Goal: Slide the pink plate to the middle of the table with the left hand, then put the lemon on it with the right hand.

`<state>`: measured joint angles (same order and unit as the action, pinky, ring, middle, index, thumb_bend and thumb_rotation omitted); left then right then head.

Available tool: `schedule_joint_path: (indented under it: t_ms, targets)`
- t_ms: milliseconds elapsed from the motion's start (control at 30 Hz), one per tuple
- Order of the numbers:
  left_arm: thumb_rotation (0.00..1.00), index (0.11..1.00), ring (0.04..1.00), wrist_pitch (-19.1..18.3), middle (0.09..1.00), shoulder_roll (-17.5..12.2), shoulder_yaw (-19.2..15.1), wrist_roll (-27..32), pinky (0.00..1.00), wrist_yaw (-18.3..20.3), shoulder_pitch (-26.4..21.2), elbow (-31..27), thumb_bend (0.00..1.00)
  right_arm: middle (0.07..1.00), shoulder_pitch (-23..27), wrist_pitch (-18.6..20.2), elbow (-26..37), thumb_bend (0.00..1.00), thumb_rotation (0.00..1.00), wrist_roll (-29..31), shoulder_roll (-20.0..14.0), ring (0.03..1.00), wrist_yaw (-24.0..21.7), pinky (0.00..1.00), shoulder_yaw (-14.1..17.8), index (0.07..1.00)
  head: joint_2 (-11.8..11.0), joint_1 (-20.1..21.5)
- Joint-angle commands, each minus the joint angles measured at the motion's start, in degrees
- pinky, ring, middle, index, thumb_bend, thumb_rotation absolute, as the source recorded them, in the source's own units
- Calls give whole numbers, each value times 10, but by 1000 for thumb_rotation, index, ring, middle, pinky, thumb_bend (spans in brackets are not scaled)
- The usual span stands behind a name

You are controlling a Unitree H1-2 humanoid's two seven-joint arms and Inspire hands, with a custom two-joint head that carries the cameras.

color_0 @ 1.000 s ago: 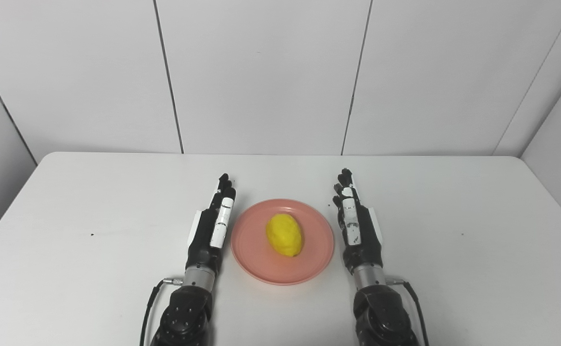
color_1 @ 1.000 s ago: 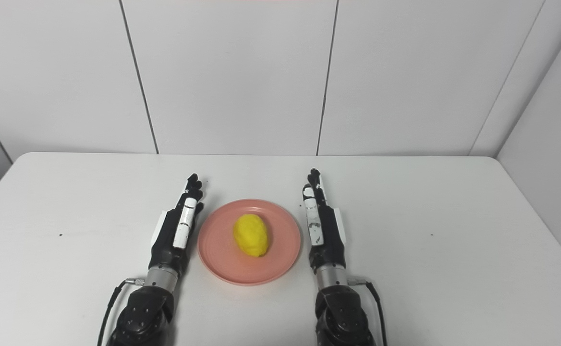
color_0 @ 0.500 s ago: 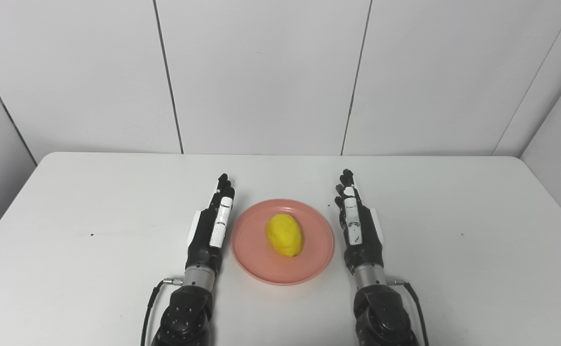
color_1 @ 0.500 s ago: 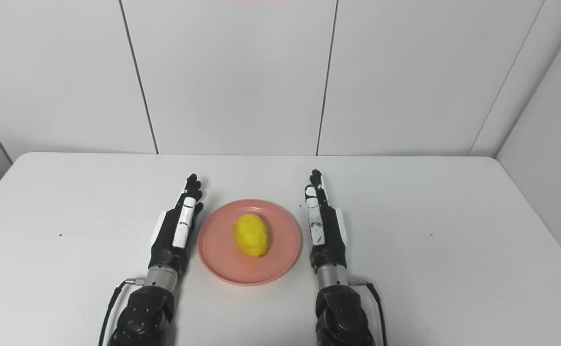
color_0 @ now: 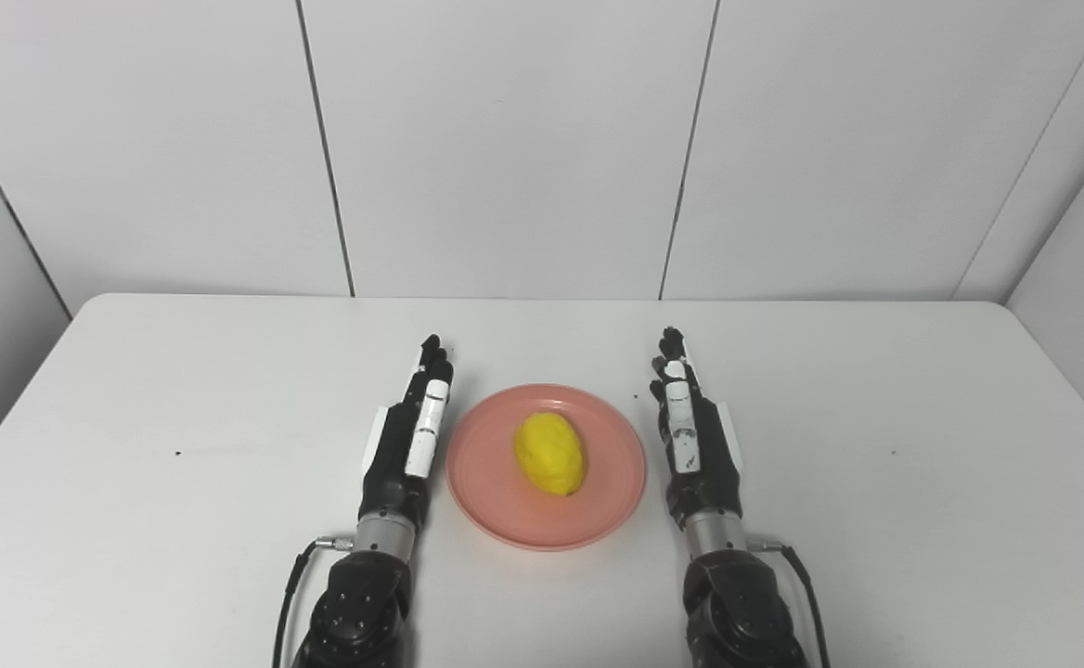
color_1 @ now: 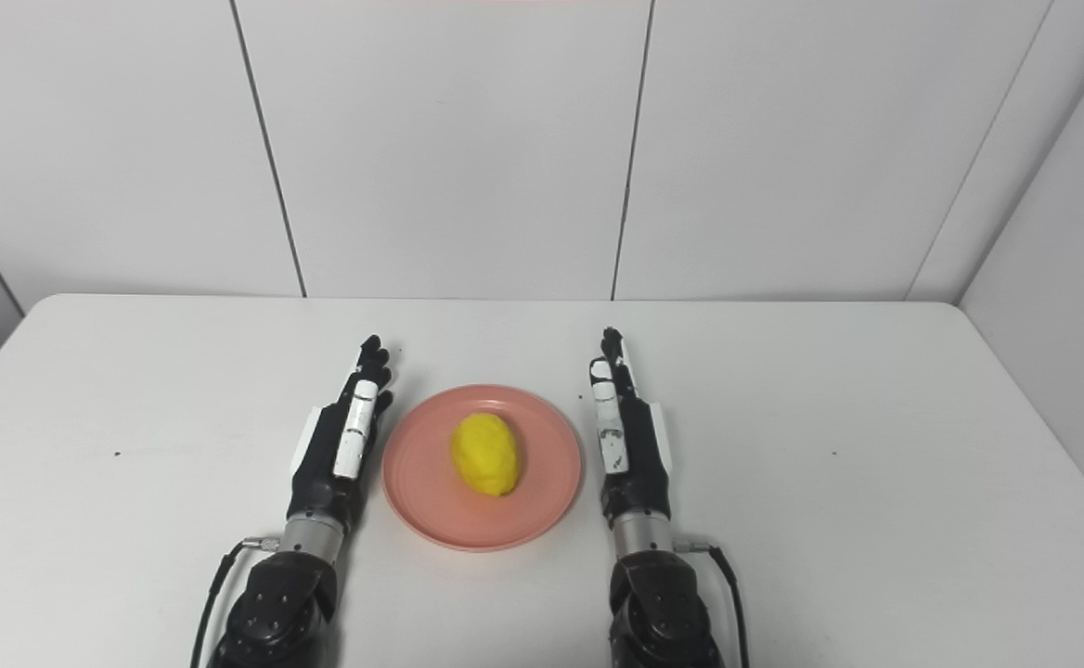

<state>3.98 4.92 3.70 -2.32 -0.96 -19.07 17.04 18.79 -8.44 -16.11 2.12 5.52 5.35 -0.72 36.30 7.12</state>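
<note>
The lemon (color_0: 550,453) lies on the pink plate (color_0: 598,515), mid-surface (color_0: 134,417). Just left of the plate the left hand (color_0: 407,436) rests flat, fingers straight, holding nothing; the right hand (color_0: 693,436) mirrors it. Both steps look done; next, only withdrawal seems needed.

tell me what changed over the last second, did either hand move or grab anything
Almost nothing. The right hand shifted very slightly to its right, away from the pink plate; nothing was grasped or released. The left hand stayed flat and open beside the plate, and the lemon stayed on the plate in the middle of the table.
</note>
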Motion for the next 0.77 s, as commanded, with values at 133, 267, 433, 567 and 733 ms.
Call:
schedule_joint_path:
  t_ms: [133, 267, 433, 567, 733]
  targets:
    - [1000, 1000, 1000, 4, 1000, 2, 0, -2, 1000, -1, -12, 4, 533, 996, -2, -4, -3, 582, 1000, 3, 5, 993, -6, 1000, 1, 979, -1, -1]
    - [1000, 1000, 1000, 0, 999, 2, 0, -2, 997, -1, -11, 2, 538, 994, -2, -1, -2, 589, 1000, 3, 5, 991, -6, 1000, 1, 976, 0, -1]
    - [1000, 999, 997, -1, 993, 2, 0, -5, 986, -5, -10, 1, 552, 996, -1, -1, -6, 601, 1000, 5, 4, 994, -8, 1000, 1, 978, -1, -1]
    - [1000, 994, 989, -6, 991, 3, 0, -7, 980, -7, -8, -6, 558, 994, -2, -3, -2, 594, 1000, 3, 4, 992, -8, 1000, 0, 978, -1, -1]
    - [1000, 993, 991, -6, 991, 4, -1, -6, 979, -8, -7, -6, 557, 995, -5, 10, 6, 600, 1000, 6, 5, 994, -8, 1000, 1, 972, 0, -1]
